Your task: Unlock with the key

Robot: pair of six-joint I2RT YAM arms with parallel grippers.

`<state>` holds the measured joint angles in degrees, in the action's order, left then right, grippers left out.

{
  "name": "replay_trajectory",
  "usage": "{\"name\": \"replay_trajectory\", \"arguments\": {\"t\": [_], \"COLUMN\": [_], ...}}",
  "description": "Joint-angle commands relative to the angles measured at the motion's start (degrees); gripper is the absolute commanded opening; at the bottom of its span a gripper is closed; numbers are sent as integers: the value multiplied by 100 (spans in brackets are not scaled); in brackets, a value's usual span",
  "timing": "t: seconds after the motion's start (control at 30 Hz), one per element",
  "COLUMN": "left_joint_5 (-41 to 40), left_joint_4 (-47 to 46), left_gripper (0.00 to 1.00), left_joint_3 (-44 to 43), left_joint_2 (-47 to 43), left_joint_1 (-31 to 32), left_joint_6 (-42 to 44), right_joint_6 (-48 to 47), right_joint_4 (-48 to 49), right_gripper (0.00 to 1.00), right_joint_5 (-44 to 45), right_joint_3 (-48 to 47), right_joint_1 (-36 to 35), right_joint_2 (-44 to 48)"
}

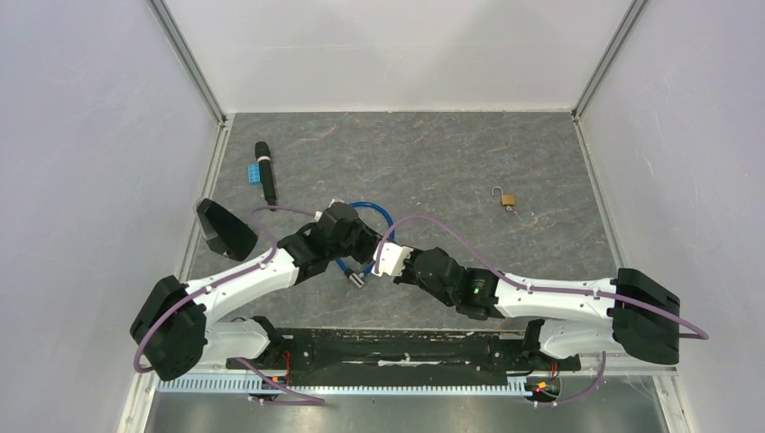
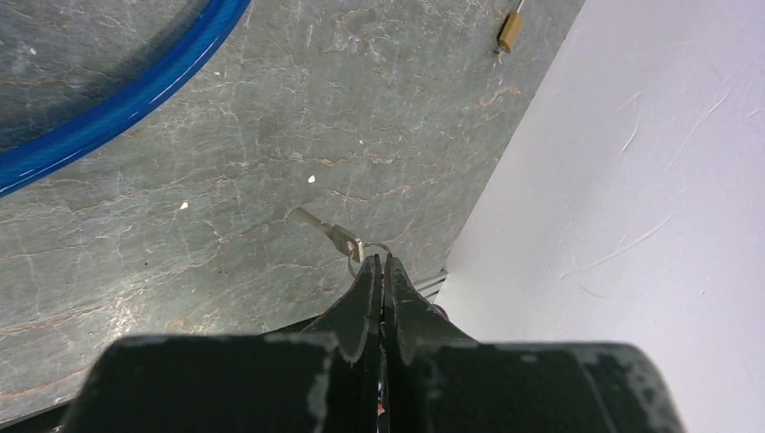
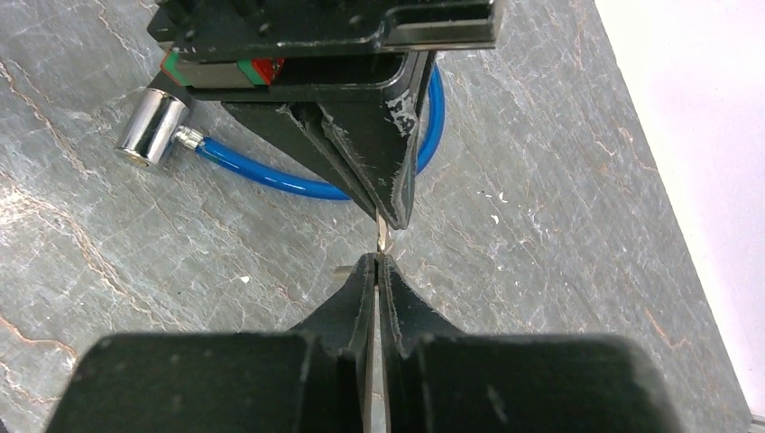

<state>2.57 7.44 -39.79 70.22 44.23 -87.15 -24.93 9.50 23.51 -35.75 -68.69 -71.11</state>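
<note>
From above, you are looking at a dark grey tabletop, matte and stone-like with pale veins running through it. Smooth white walls are boxing it in on the left, far and right sides. Your left arm and right arm are meeting tip to tip near the centre. They are meeting over a glossy blue cable that is curling into a loop and ending in a silver barrel. A small brass padlock is lying well apart on the right. A black microphone and a blue block are lying just beside each other at the far left.

In the left wrist view, your left pincer is showing its jaws pressed together. It is pinching the key at the ring end, and the thin flat blade is sticking out over the veined stone. The cable is arcing at the top left, and the padlock is sitting far off beside the wall.

In the right wrist view, your right pincer is also standing fully closed. Its tips are touching a thin strip of metal that is reaching up to the left pincer's worn black tips. You cannot tell whether it is clamping that strip. The round, polished barrel is lying at the left.
</note>
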Motion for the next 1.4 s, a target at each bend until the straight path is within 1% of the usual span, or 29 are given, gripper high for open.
{"name": "replay_trajectory", "arguments": {"t": [0.0, 0.03, 0.07, 0.13, 0.23, 0.27, 0.33, 0.37, 0.43, 0.5, 0.6, 0.63, 0.67, 0.77, 0.9, 1.03, 1.1, 1.27, 1.37], "left_joint_5": [-231, -231, -226, -120, 240, 370, 527, 628, 801, 989, 1234, 1335, 1431, 1675, 2183, 2617, 2765, 2888, 2968], "left_joint_4": [-209, -201, -187, -4, 301, 373, 568, 665, 843, 933, 899, 841, 789, 628, 262, -172, -257, -551, -718], "left_gripper": [2, 2, 2, 2, 2, 2, 2, 2, 2, 2, 2, 2, 2, 2, 2, 2, 2, 2, 2], "left_joint_3": [-155, -176, -222, -405, -765, -893, -1132, -1241, -1502, -1666, -1761, -1762, -1754, -1712, -1648, -1563, -1549, -1423, -1321], "left_joint_2": [-178, -213, -239, -278, -337, -389, -508, -557, -635, -684, -731, -739, -749, -746, -786, -808, -786, -831, -856], "left_joint_1": [-4, -22, -62, -218, -415, -443, -468, -474, -501, -536, -547, -555, -556, -556, -559, -560, -558, -557, -556], "left_joint_6": [154, 418, 723, 1684, 3223, 3636, 4436, 4687, 5160, 5392, 5564, 5590, 5602, 5594, 5544, 5184, 5051, 4770, 4526], "right_joint_6": [278, 346, 446, 674, 911, 964, 992, 962, 856, 686, 978, 991, 992, 1233, 1345, 1408, 1349, 1237, 1240], "right_joint_4": [185, 109, 6, -34, 440, 684, 1235, 1417, 1688, 1666, 1439, 1508, 1693, 2661, 3241, 3744, 3885, 3883, 3946], "right_gripper": [10, 18, 30, 47, 73, 83, 96, 98, 98, 98, 98, 98, 97, 96, 95, 92, 88, 74, 62], "right_joint_5": [-9, -124, -375, -1046, -1948, -2171, -2244, -2224, -2254, -2329, -2332, -2778, -3122, -3372, -3684, -3848, -3898, -4011, -4032], "right_joint_3": [-49, -62, -57, 56, 563, 797, 1167, 1288, 1381, 1263, 892, 870, 924, 1259, 1316, 1400, 1407, 1297, 1304], "right_joint_1": [14, 72, 182, 521, 1028, 1162, 1265, 1286, 1321, 1331, 1443, 1559, 1638, 1770, 1865, 1911, 1918, 1932, 1930], "right_joint_2": [106, 163, 268, 552, 1203, 1448, 1844, 1970, 2133, 2102, 1929, 1902, 1922, 2051, 1997, 1943, 1936, 1854, 1827]}}
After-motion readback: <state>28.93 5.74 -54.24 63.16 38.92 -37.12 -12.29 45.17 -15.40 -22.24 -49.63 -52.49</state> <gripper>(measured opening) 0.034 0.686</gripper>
